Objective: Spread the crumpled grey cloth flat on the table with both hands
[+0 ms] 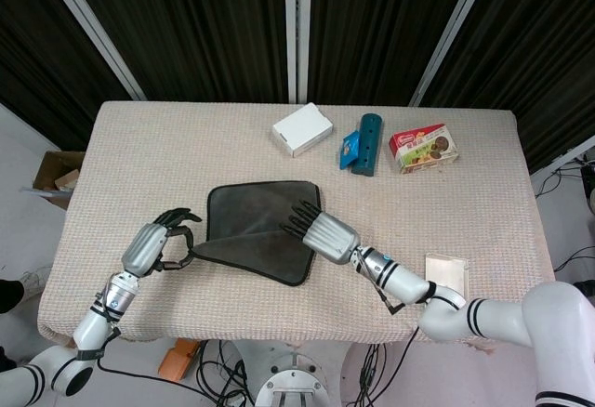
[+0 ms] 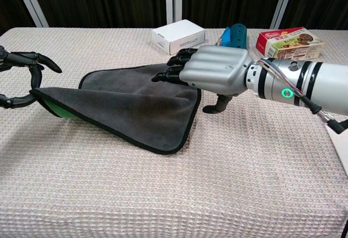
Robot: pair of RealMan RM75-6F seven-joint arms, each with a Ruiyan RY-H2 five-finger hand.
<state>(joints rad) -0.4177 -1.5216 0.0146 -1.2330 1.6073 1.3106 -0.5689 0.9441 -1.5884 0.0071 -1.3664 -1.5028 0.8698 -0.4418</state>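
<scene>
- A grey cloth (image 2: pixel 130 105) is seen lying near the front-left of the table (image 1: pixel 483 175), most of it down on the surface but one corner lifted clear at the left.
- That corner is pinched by the left hand (image 2: pixel 19 80), thumb and a finger closed on the hem while the others are spread; the grip is judged to keep the cloth taut so it can be drawn outward.
- The right hand (image 2: pixel 209 75) is held over the cloth's right edge with its fingers (image 2: pixel 174 69) stretched forward and nothing gripped, probably to press or smooth the fabric; contact cannot be confirmed.
- The cloth is shown as soft, matte and dark-hemmed, spread out nearly square, with a green underside (image 2: pixel 54 109) exposed at the raised corner.
- The table is covered in a beige waffle-weave fabric.
- At the far side, well apart from the cloth, a white box (image 1: pixel 302 129), a blue packet (image 1: pixel 350 150), a teal case (image 1: pixel 369 144) and a snack box (image 1: pixel 423 148) are left.
</scene>
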